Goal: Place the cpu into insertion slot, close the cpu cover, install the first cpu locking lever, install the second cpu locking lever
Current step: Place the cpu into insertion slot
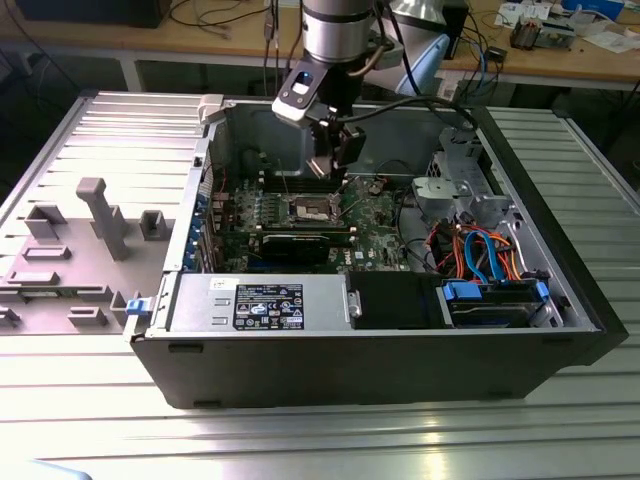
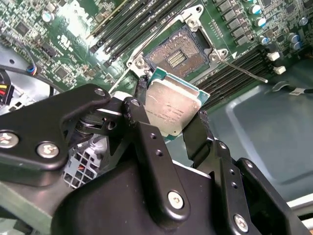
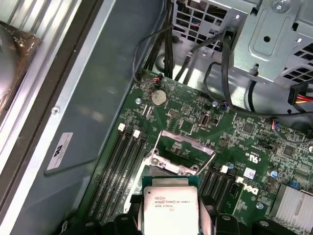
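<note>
Hovering inside the open computer case (image 1: pixel 350 365), the gripper (image 2: pixel 170 117) pinches the cpu (image 2: pixel 172 104) by two opposite edges, its fingers closed only to the chip's width. The chip hangs near the insertion slot (image 2: pixel 178 53), apart from it. The slot's dark centre lies uncovered on the green board (image 1: pixel 378 215), toward the case's far wall.

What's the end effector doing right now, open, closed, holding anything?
End effector: closed on the cpu, which is not yet seated in the insertion slot.

Exterior view high over case (image 1: pixel 380 350); both wrist views close, sharing insertion slot (image 2: pixel 178 54) (image 3: pixel 182 157).
</note>
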